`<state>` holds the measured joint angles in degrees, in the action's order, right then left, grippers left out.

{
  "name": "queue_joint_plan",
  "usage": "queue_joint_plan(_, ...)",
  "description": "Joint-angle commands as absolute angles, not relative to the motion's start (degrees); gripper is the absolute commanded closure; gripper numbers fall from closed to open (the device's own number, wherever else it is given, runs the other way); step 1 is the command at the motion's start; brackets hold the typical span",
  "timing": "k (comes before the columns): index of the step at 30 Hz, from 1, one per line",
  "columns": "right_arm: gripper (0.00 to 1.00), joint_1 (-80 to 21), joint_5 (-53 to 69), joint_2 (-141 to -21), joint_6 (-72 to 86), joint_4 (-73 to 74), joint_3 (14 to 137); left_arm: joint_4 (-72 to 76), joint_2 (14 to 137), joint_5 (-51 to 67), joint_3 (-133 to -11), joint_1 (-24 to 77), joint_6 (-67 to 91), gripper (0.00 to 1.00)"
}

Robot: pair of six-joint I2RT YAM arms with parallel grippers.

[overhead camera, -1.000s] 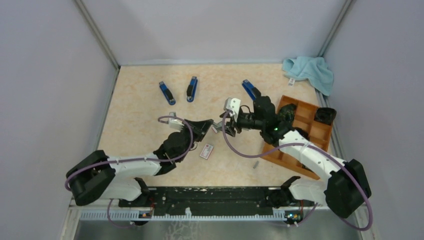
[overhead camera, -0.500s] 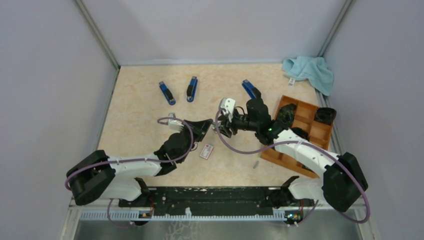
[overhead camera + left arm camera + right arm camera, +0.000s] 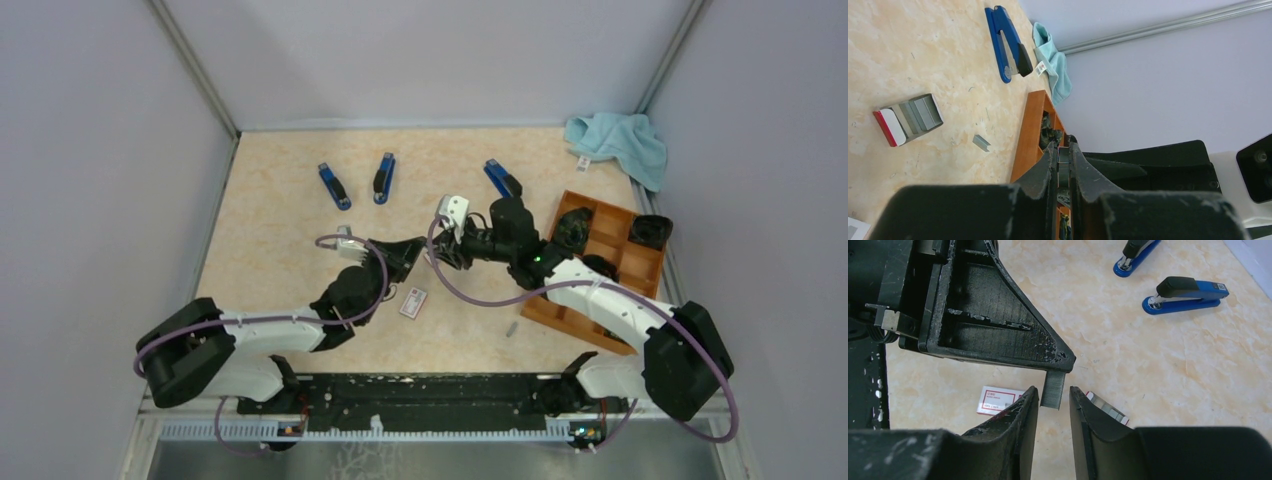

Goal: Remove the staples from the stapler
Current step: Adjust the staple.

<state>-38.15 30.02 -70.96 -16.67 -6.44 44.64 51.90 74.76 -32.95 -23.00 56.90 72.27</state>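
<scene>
Three blue staplers (image 3: 334,186) (image 3: 384,177) (image 3: 502,180), one light-blue cloth (image 3: 620,140), one brown compartment tray (image 3: 610,235) and one small white box with a red label (image 3: 413,302) are in view. Two grey strips of staples (image 3: 1053,389) (image 3: 511,328) show. The tray's dark contents cannot be counted.

On the pale speckled desk (image 3: 280,220), in the far right corner, a crumpled light blue cloth (image 3: 618,142). Just in front of it, along the right side, an orange-brown tray (image 3: 618,235) with compartments, small dark items (image 3: 575,225) in some and a black object (image 3: 650,230) at its far right corner. Near the desk's middle, lying flat, a small white box (image 3: 413,302) with a red label.
</scene>
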Motion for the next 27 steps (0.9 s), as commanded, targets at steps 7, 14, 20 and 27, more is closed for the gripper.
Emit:
queue_joint_plan(7,0.87,-38.93,30.37,-70.05,-16.43,-9.4,45.73,55.9,75.25,-32.79,-22.88,57.3,71.9,0.85)
queue_joint_plan(14,0.89,-38.94,30.49,-69.35,-16.65,-7.73,46.34,57.42,75.09,-32.4,-22.31,57.32,70.34,0.58)
queue_joint_plan(20,0.9,-38.05,30.05,-68.44,-18.62,-2.82,48.19,54.83,69.77,-35.71,-19.18,57.13,64.07,0.44)
queue_joint_plan(27,0.89,-29.84,33.08,-68.34,-20.29,2.71,50.5,31.22,53.83,-32.63,-18.21,54.03,43.9,0.46)
